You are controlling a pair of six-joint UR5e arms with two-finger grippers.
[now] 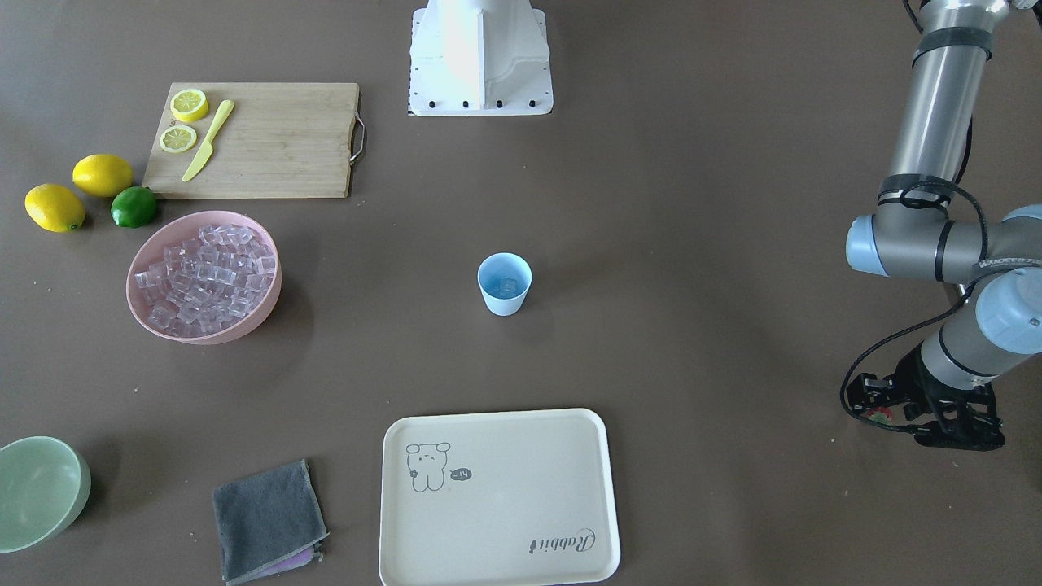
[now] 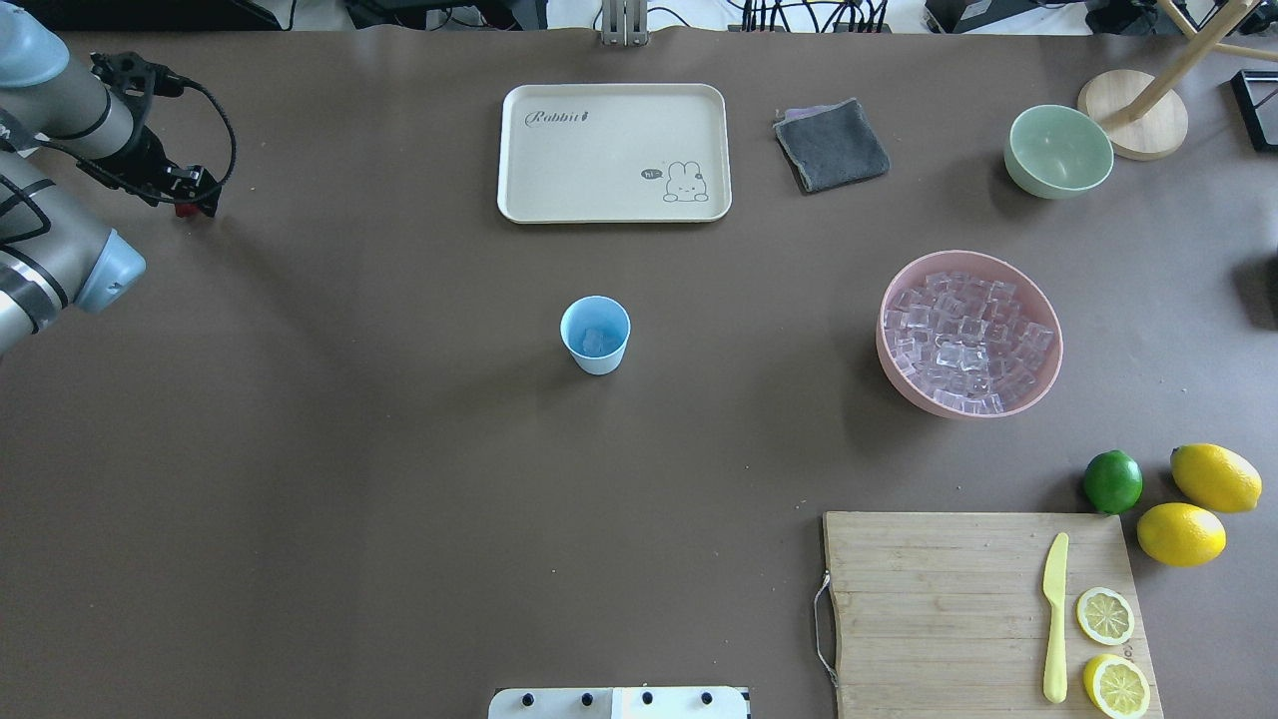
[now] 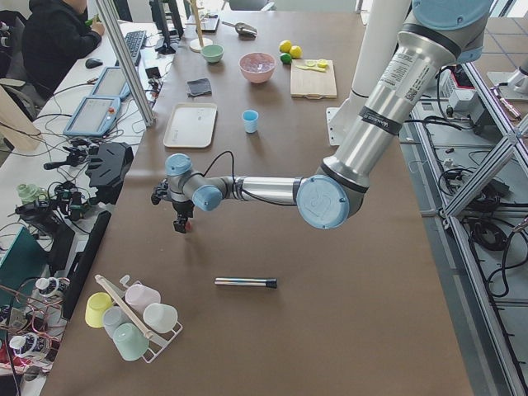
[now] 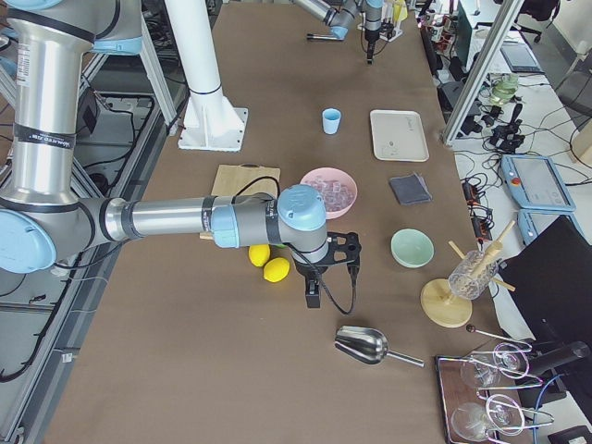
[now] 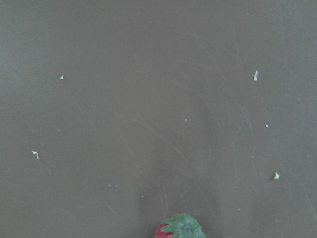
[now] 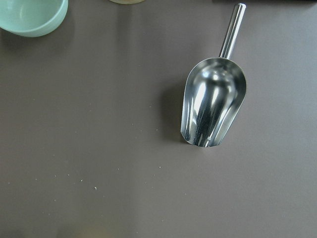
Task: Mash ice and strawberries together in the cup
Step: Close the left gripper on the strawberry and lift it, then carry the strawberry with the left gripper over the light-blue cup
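Table [image 2: 399,499]: brown, with the cup [image 2: 595,336] standing near its middle.
Left arm [image 1: 936,122]: reaches over the table far to the left of the cup.
Right arm [image 4: 166,220]: stretches over the table far to the right of the cup.
Cutting board [image 2: 939,599]: wooden, to the right of the cup and nearer to the robot.
Tray [image 2: 599,170]: cream, beyond the cup, on the side away from the robot.
Pink bowl [image 1: 212,335]: to the right of the cup, apart from it, full of ice [image 1: 207,273].
Left gripper [image 3: 184,221]: raised above bare table, well apart from the cup; its fingers, still wide open, are closing around the strawberry [image 5: 181,230].
Right gripper [image 4: 314,298]: hangs well apart from the cup, near a steel scoop [image 6: 213,104]; I cannot tell whether its fingers are spread or pressed together.
Cup: upright, pale blue, with one clear cube on its bottom.
Strawberry: red with a green top, between the open fingers of the left gripper, far to the left of the cup and not inside it.
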